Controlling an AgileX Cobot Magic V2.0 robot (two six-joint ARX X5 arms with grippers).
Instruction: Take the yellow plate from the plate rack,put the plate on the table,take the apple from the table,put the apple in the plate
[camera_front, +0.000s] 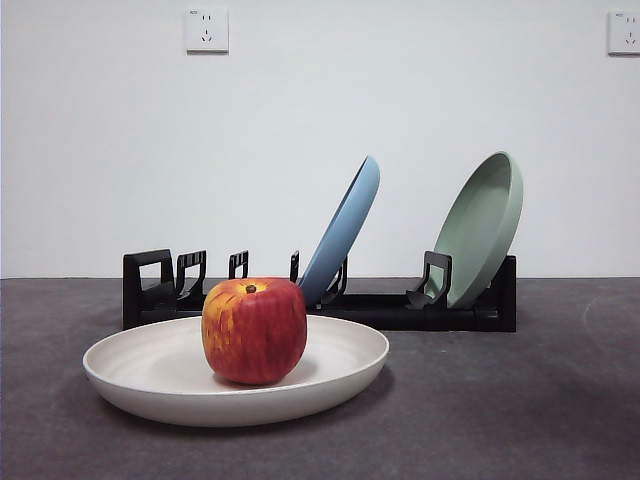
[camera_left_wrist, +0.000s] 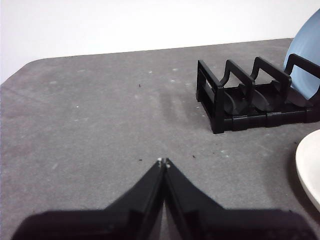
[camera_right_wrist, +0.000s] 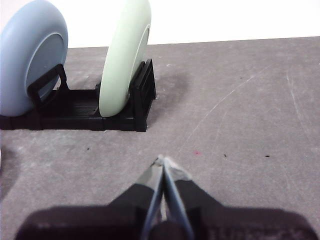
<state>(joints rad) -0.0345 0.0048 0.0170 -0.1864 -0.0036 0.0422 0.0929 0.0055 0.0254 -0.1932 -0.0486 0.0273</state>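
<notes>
The cream yellow plate (camera_front: 330, 375) lies flat on the dark grey table (camera_front: 540, 400) in front of the rack. The red apple (camera_front: 254, 330) stands upright inside it, stem up. Behind them runs the black plate rack (camera_front: 380, 310). In the left wrist view my left gripper (camera_left_wrist: 163, 161) is shut and empty over bare table, with the rack's handle end (camera_left_wrist: 235, 100) and the plate's edge (camera_left_wrist: 310, 170) off to one side. My right gripper (camera_right_wrist: 161, 160) is shut and empty too, short of the rack's other end (camera_right_wrist: 135, 107). Neither arm shows in the front view.
A light blue plate (camera_front: 345, 230) and a sage green plate (camera_front: 485, 225) lean in the rack's slots. The blue plate (camera_right_wrist: 27, 60) and green plate (camera_right_wrist: 125, 55) also stand ahead of the right gripper. A white wall with two sockets rises behind the table.
</notes>
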